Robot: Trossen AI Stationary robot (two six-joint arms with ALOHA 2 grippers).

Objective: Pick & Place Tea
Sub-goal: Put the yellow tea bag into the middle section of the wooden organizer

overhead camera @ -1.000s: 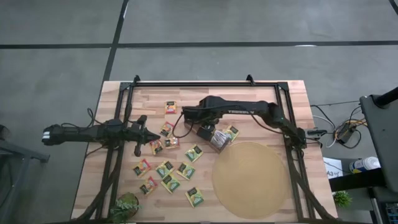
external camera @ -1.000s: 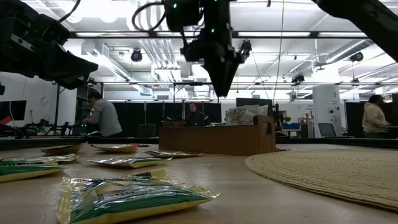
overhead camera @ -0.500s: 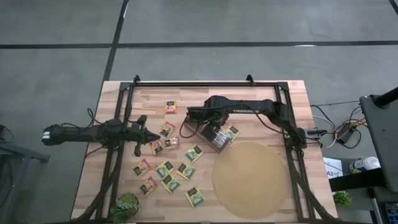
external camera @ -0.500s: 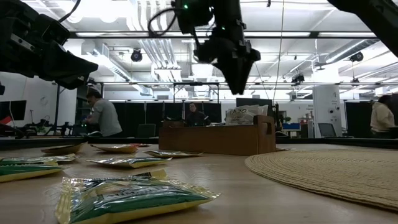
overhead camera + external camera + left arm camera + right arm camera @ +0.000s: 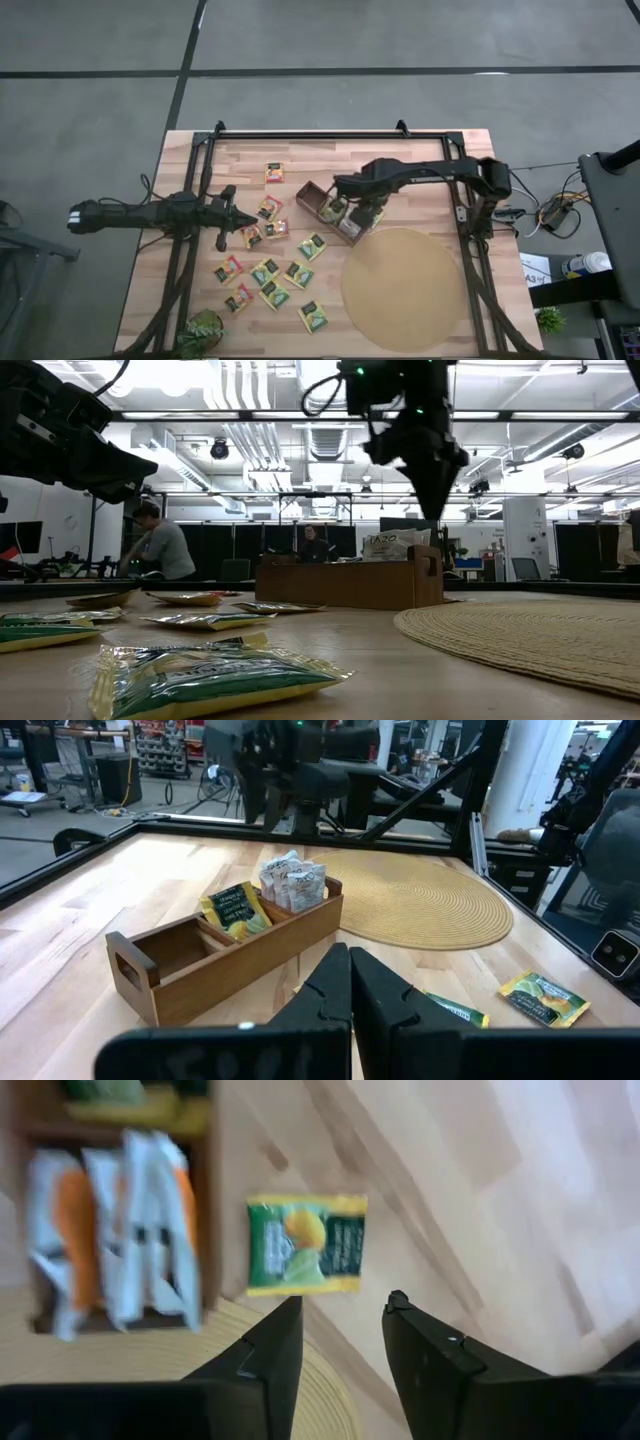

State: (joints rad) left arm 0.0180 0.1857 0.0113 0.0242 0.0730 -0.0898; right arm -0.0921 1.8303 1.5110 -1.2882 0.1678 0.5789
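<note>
The right gripper [image 5: 366, 212] is hanging above the table [image 5: 450, 170], over the end of the box [image 5: 328, 211] nearest the mat [image 5: 404, 288]. Its fingers [image 5: 436, 1365] are standing apart with nothing between them. Looking down past them, a green-yellow sachet [image 5: 306, 1245] is lying flat on the wood just beside the box, and the white-and-orange sachets [image 5: 115, 1230] are standing on edge in the box's end compartment.

The left gripper [image 5: 243, 219] is waiting over the left half of the table, its fingers pressed together and holding nothing. From its wrist, the box is showing three compartments: the nearest one looking bare, the middle one holding a green-yellow sachet [image 5: 232, 908], and the far one holding the white sachets [image 5: 293, 882].

The rest of the tea is lying loose on the table. One orange-red sachet [image 5: 274, 172] is sitting alone toward the table's far edge. A few more [image 5: 268, 208] are lying between the left gripper and the box. A scatter of green-yellow and orange-red sachets [image 5: 273, 272] is spreading across the near-left part of the table, with one [image 5: 313, 316] lying closest to the front edge, left of the mat. A small plant [image 5: 204, 331] is standing at the near-left corner.

From table height, a green sachet [image 5: 215, 675] is lying close in front, the box is standing farther back, and a person [image 5: 163, 544] is standing in the room beyond.
</note>
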